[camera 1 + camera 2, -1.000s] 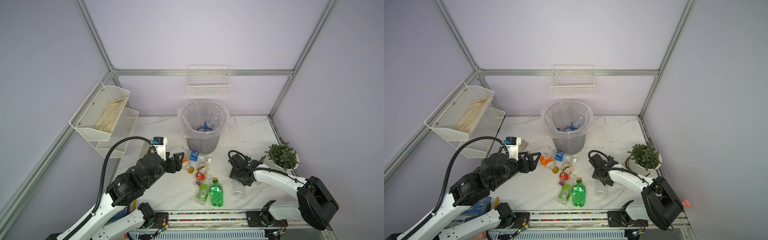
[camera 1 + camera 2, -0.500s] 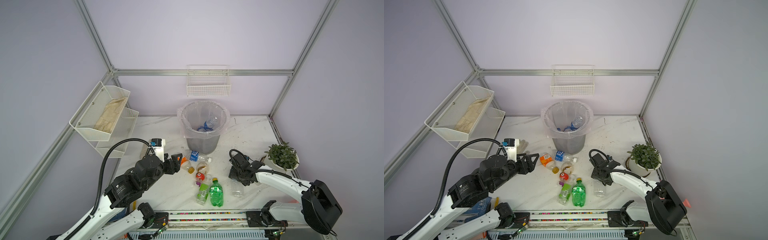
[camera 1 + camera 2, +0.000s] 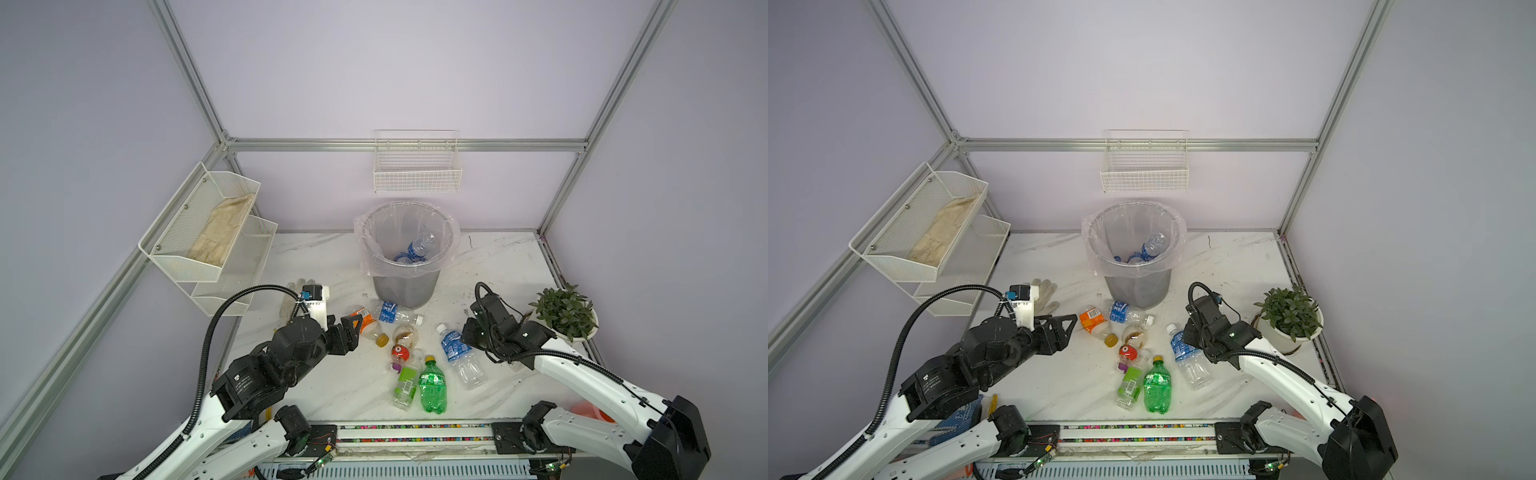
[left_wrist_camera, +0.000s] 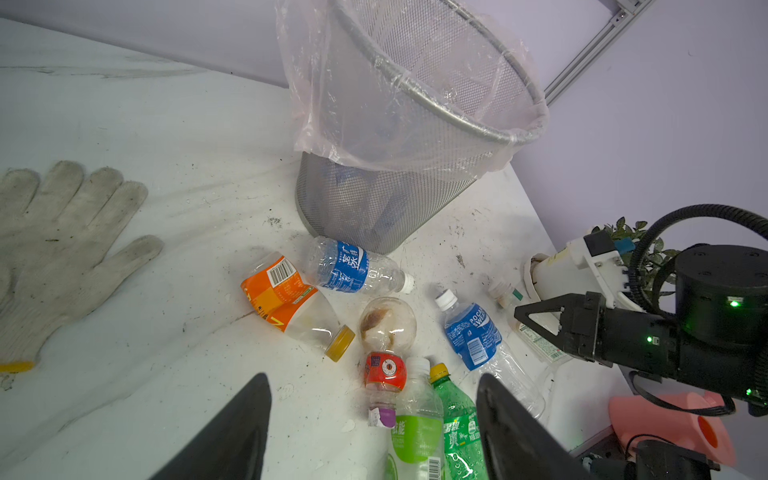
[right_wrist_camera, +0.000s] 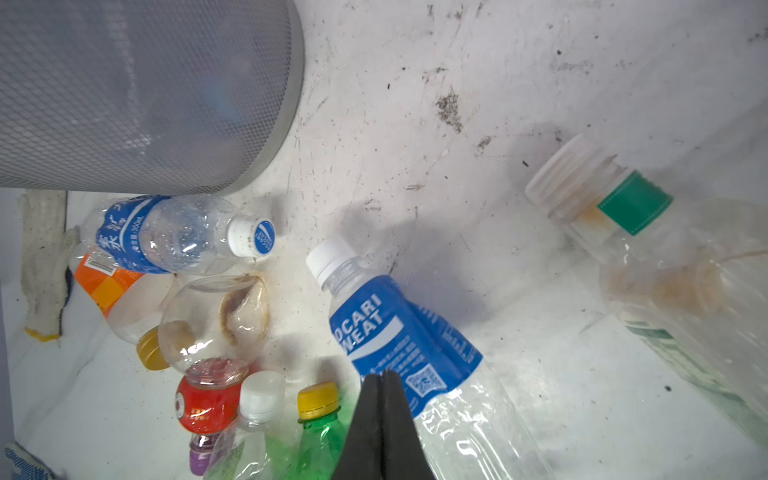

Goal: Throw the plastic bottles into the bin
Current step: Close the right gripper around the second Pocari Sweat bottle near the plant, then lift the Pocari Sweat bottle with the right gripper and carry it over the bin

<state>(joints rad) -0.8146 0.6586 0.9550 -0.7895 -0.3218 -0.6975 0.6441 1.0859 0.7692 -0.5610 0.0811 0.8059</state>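
nearest you the green bottle (image 3: 432, 384) lies at the desk (image 3: 332, 386) front. your right gripper (image 5: 382, 376) has its jaws pressed together, holding nothing, tips over the blue-labelled sports bottle (image 5: 399, 332). your left gripper (image 4: 372, 379) hangs with jaws apart, empty, just beside the orange-labelled bottle (image 3: 365, 321). farther back stands the bin (image 3: 405, 289), upright, clear bottles (image 3: 420, 245) lying inside; a water bottle (image 3: 392, 312) lies at its foot.

in the right wrist view the bin (image 5: 145, 95) shows only its lower mesh wall, the rest cut off, and the clear green-banded bottle (image 5: 665, 270) runs past the edge. in both top views the right arm (image 3: 573, 361) hides nearly all of it. the bottles (image 3: 419, 247) inside the bin overlap — their count cannot be told.
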